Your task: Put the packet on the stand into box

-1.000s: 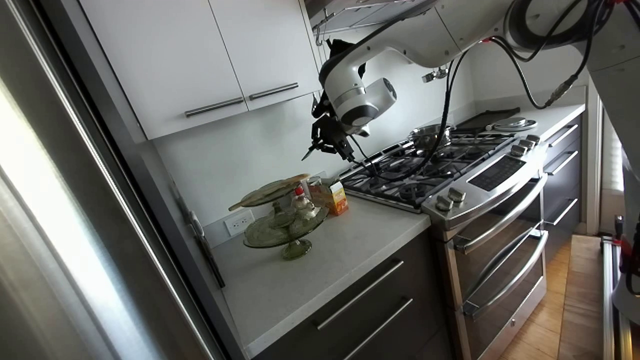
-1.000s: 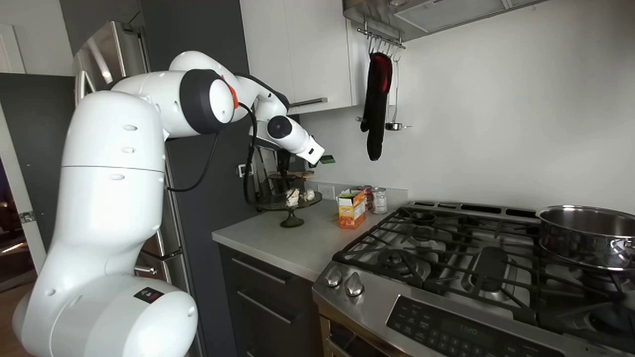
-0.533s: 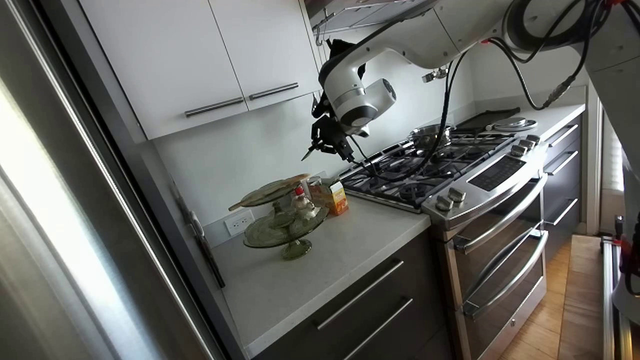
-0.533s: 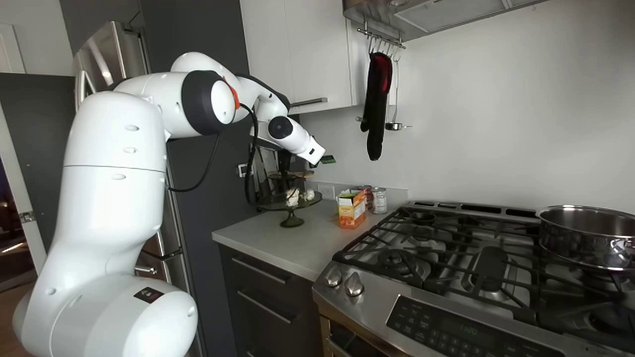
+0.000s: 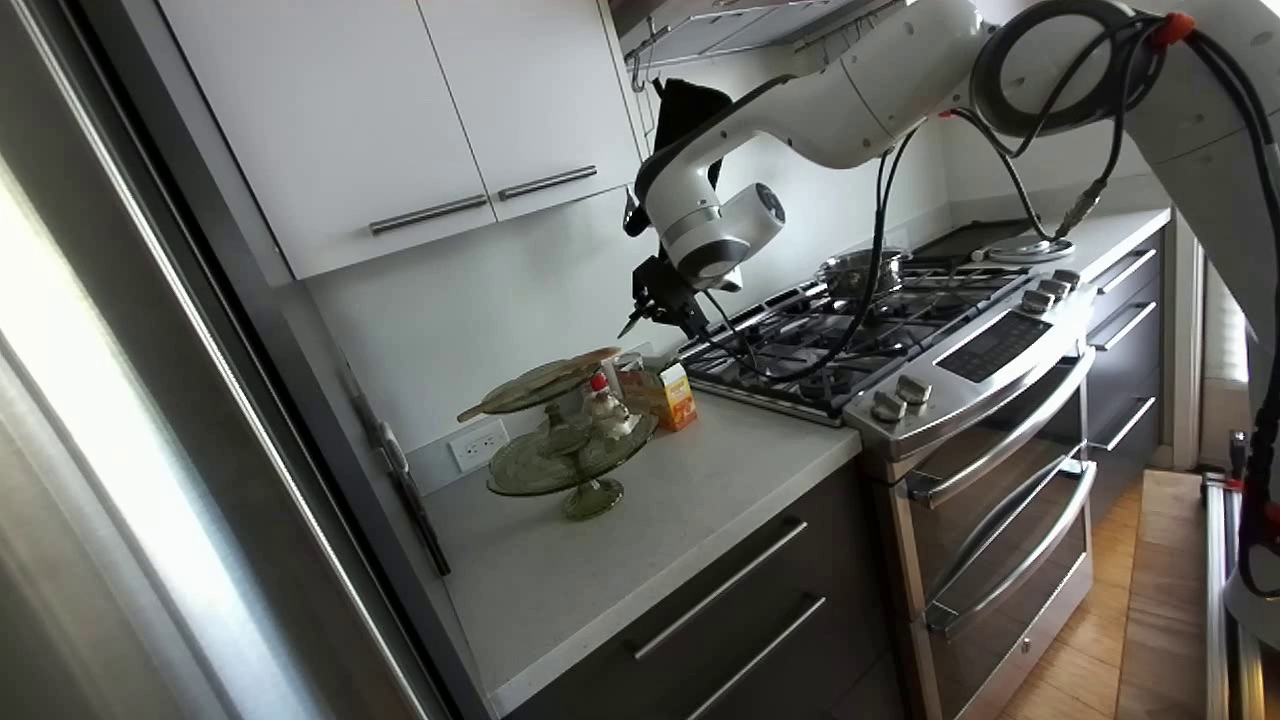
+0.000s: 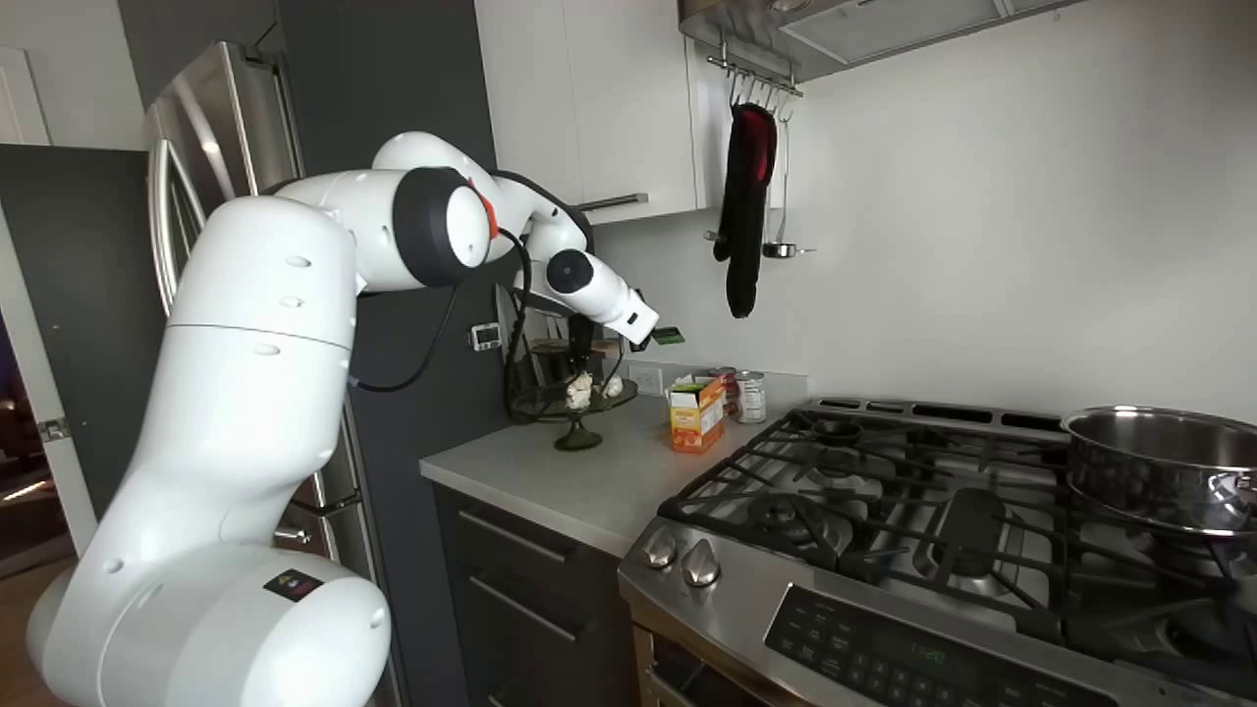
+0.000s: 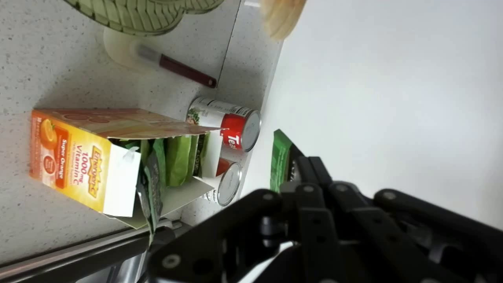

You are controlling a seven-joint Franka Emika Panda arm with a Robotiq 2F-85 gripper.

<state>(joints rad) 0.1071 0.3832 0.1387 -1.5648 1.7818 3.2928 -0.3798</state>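
Note:
My gripper (image 7: 311,165) is shut on a green packet (image 7: 279,161), which sticks out from the fingertips. In an exterior view the packet (image 6: 669,336) hangs in the air, higher than the orange box and to its left. The gripper (image 5: 645,308) also shows in an exterior view. The orange box (image 7: 70,157) stands upright on the counter with its top flaps open and several green packets inside. The box shows in both exterior views (image 5: 680,403) (image 6: 695,422). The olive-green stand (image 5: 525,470) is beside the box; its plate edge (image 7: 145,17) shows in the wrist view.
Two cans (image 7: 235,125) (image 6: 750,397) stand behind the box by the wall. A dark-red-handled utensil (image 7: 186,70) shows between stand and box. White bulb-like items (image 6: 579,391) sit on the stand. The stove (image 6: 884,530) with a steel pot (image 6: 1159,471) adjoins the counter.
In the last half second the arm has moved slightly down in both exterior views, carrying the packet closer to the box. The stand and the box have not moved.

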